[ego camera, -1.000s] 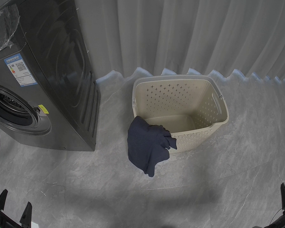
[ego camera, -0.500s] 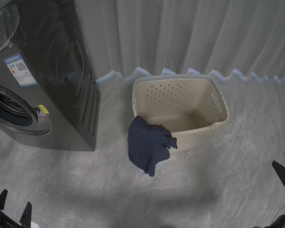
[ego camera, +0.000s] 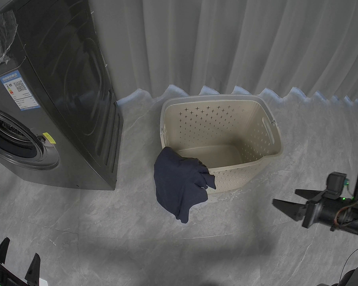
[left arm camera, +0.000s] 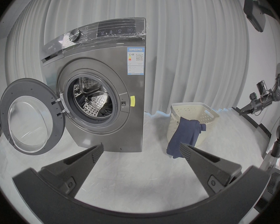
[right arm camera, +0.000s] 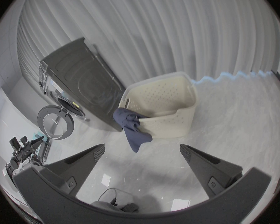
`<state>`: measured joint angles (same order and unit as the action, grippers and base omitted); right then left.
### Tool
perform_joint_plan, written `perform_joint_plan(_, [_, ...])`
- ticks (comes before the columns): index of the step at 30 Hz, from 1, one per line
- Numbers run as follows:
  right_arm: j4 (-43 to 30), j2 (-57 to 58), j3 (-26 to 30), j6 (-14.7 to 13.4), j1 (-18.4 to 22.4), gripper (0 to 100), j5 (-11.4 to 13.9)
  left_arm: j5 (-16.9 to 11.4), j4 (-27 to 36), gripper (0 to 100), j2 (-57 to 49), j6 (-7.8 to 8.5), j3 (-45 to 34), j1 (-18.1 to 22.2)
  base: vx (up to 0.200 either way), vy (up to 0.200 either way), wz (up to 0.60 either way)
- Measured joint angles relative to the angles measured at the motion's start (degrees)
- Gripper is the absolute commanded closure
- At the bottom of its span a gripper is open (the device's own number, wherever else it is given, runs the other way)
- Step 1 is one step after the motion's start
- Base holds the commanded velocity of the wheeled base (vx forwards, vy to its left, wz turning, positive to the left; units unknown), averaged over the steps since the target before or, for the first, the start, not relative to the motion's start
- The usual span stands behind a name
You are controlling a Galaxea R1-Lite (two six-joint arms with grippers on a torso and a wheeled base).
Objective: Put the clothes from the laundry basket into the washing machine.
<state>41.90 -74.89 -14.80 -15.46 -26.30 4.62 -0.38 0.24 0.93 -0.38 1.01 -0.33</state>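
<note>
Hanging over the near rim of the cream perforated plastic laundry basket (ego camera: 226, 124), at the corner towards the dark grey front-loading washing machine (ego camera: 47, 100), the dark navy cloth garment (ego camera: 181, 183) runs its long axis downwards, its lower end touching the grey marbled floor (ego camera: 127, 227). The right gripper (ego camera: 284, 196) hovers with its jaws spread wide and nothing in them, its tips turned towards the robot's left, where the garment lies a little farther forward. The left gripper (ego camera: 20, 248), likewise spread and unloaded, sits low and well apart from the cloth, so the right arm looks nearer for the pick. From the left wrist, the round door (left arm camera: 28, 115) stands swung open and the steel drum (left arm camera: 91, 98) is exposed, where the head camera catches just the edge of that opening.
</note>
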Motion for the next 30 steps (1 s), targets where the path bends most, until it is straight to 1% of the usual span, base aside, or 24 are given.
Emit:
perform_joint_plan(2, [3.1,-4.7,-0.6,-1.4,-2.6,0,-0.6,0.0,0.0,0,0.0,0.00,0.0,0.1,0.200,0.000,0.00])
perform_joint_plan(6, [8.5,-14.1,-2.1,-3.7,-7.5,0,-1.7,0.0,0.0,0,0.0,0.02,0.0,0.1,0.000,0.000,0.00])
perform_joint_plan(9, [12.5,-20.0,-3.3,-4.3,-9.1,0,-2.3,-0.1,0.0,0,0.0,0.02,0.0,0.1,0.000,0.000,0.00])
perform_joint_plan(15, [22.6,-30.3,-6.1,-4.6,-10.7,0,-3.8,-0.1,0.0,0,0.0,0.02,0.0,0.0,0.000,0.000,0.00])
perform_joint_plan(18, [24.7,-34.6,-8.5,-4.7,-11.4,0,-4.4,-0.1,0.0,0,0.0,0.00,0.0,0.1,0.000,0.000,0.00])
perform_joint_plan(22, [25.5,-38.8,-11.0,-4.7,-12.7,0,-4.8,-0.1,0.0,0,0.0,-0.02,0.0,0.0,0.000,0.000,0.00])
perform_joint_plan(27, [26.1,-43.1,-13.8,-4.7,-14.0,0,-6.5,-0.1,0.0,0,0.0,-0.02,0.0,0.0,0.000,0.000,0.00])
perform_joint_plan(30, [27.5,-45.4,-15.8,-4.7,-14.6,0,-6.9,0.0,0.0,0,0.0,-0.05,0.0,0.0,0.000,0.000,0.00])
